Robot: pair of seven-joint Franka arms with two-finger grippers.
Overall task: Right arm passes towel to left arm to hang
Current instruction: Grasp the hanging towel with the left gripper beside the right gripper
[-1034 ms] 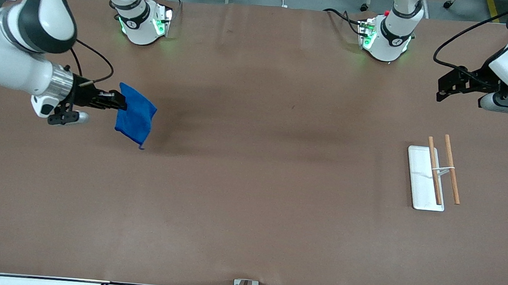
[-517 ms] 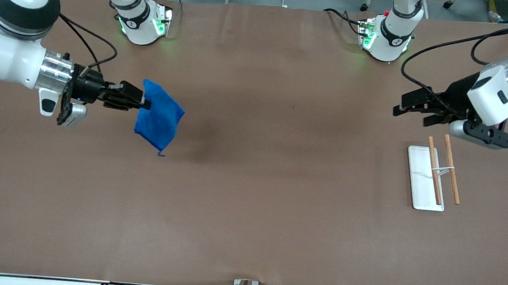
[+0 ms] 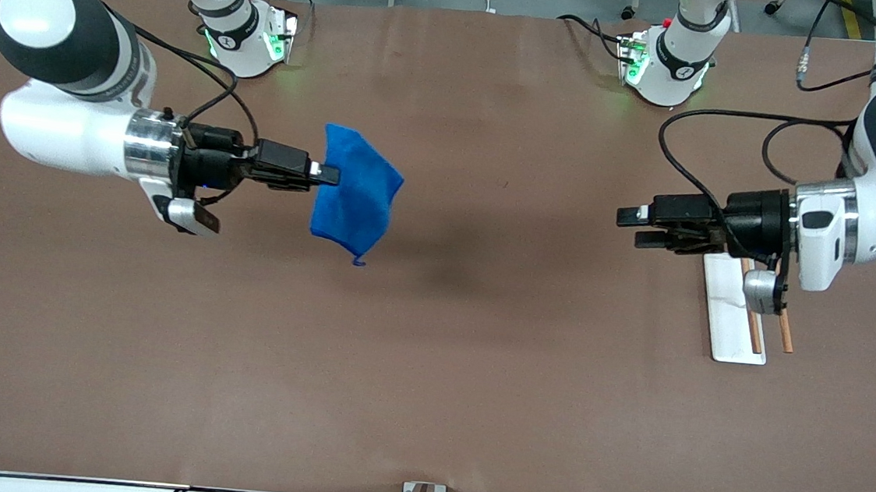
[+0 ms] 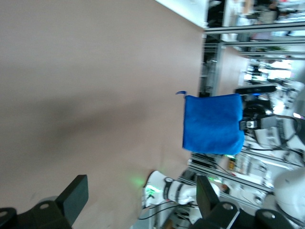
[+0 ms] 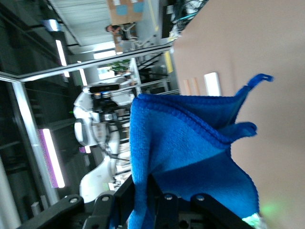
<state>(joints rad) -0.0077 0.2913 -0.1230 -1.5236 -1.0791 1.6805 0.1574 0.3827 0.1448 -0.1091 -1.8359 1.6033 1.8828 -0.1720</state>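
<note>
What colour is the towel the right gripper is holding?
Bright blue, plain with no pattern; the towel shows best in the right wrist view.

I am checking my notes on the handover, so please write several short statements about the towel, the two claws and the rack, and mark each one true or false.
1. The right claw is shut on the towel, holding it in the air. True.
2. The towel lies flat on the table. False: it hangs from the right claw above the table.
3. The left claw is open and holds nothing. True.
4. The left claw already touches the towel. False: a clear stretch of table shows between them.
5. The white rack with wooden bars stands toward the left arm's end of the table. True.
6. The towel's small loop hangs at its lowest corner. True.
</note>
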